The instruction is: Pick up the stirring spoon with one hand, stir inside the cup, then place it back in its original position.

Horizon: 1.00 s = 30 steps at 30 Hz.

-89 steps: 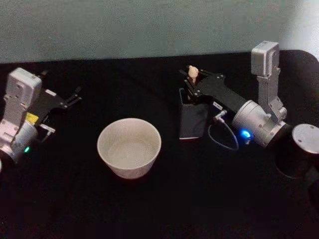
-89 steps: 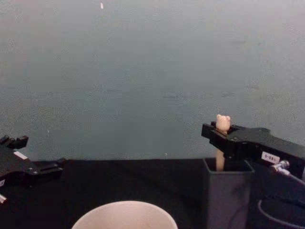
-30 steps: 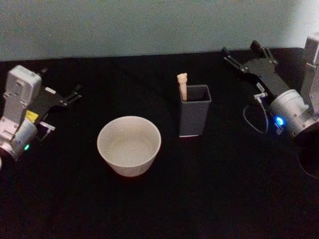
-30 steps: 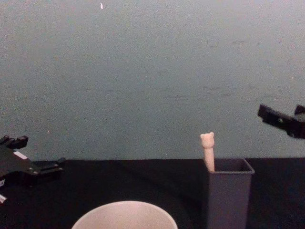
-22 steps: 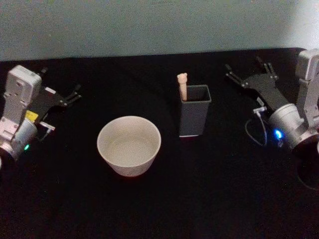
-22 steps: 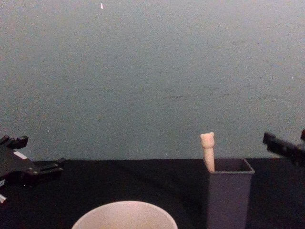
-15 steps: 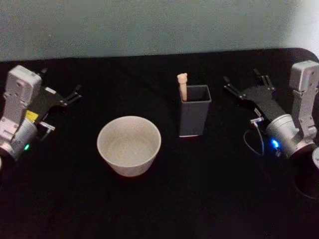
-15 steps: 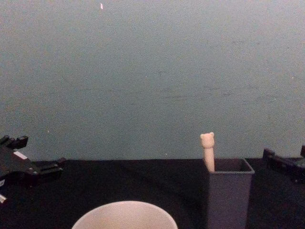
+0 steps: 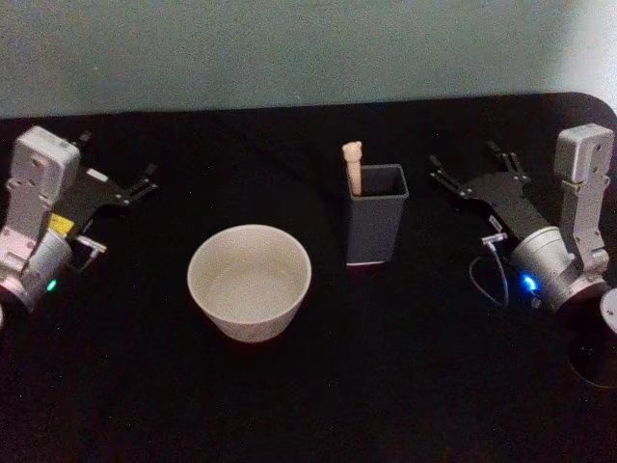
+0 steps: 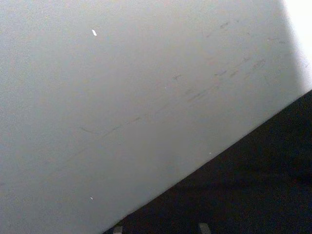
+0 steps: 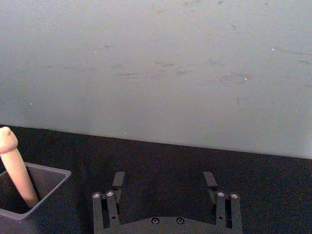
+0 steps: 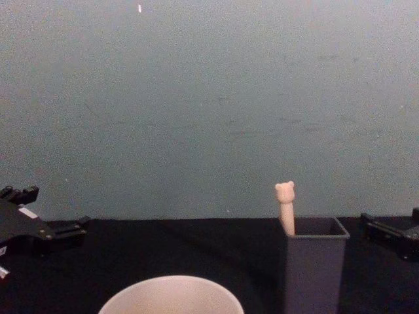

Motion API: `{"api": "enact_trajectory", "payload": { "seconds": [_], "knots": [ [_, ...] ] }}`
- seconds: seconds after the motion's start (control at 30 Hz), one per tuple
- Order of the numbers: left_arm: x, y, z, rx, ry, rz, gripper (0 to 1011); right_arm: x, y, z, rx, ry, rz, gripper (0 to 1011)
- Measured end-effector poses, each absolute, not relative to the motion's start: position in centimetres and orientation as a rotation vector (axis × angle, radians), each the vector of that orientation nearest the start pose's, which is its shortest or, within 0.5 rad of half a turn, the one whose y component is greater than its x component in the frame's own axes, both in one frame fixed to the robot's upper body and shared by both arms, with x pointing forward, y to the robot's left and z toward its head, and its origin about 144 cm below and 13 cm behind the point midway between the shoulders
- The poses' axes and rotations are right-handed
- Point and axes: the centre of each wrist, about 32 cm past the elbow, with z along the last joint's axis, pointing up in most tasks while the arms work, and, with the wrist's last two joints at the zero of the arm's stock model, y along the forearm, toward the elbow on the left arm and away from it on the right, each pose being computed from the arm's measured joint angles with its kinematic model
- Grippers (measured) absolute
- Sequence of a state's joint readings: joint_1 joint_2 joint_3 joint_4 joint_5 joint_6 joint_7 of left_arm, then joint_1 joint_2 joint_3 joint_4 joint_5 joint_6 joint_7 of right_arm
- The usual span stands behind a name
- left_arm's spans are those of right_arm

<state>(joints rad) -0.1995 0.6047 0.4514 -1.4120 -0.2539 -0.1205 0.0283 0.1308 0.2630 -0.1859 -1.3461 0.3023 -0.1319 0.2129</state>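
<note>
step: looks finished, nothing left to do | stirring spoon (image 9: 353, 166) stands in the holder (image 9: 375, 228) | cup (image 9: 250, 284) left of the holder | right gripper (image 9: 470, 174) right of holder, fingers apart, empty | left gripper (image 9: 145, 183) parked far left, fingers apart

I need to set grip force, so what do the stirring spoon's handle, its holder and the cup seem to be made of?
Stirring spoon: visible handle looks like pale matte wood, with a carved bear head on top; its bowl is hidden.
Holder: probably dark grey plastic, with smooth, thin square walls and a dull sheen.
Cup: cream-white and matte; whether ceramic, plastic or paper is unclear.
</note>
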Motion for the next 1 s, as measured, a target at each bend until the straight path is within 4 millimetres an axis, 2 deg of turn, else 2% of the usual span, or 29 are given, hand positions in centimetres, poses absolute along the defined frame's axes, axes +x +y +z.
{"api": "enact_trajectory", "payload": {
  "seconds": [1.0],
  "knots": [
    [48.86, 30.97, 113.98, 0.304, -0.285, 1.248, 1001, 49.01, -26.65, 111.54, 0.017, 0.015, -1.242, 1002]
  ]
}}
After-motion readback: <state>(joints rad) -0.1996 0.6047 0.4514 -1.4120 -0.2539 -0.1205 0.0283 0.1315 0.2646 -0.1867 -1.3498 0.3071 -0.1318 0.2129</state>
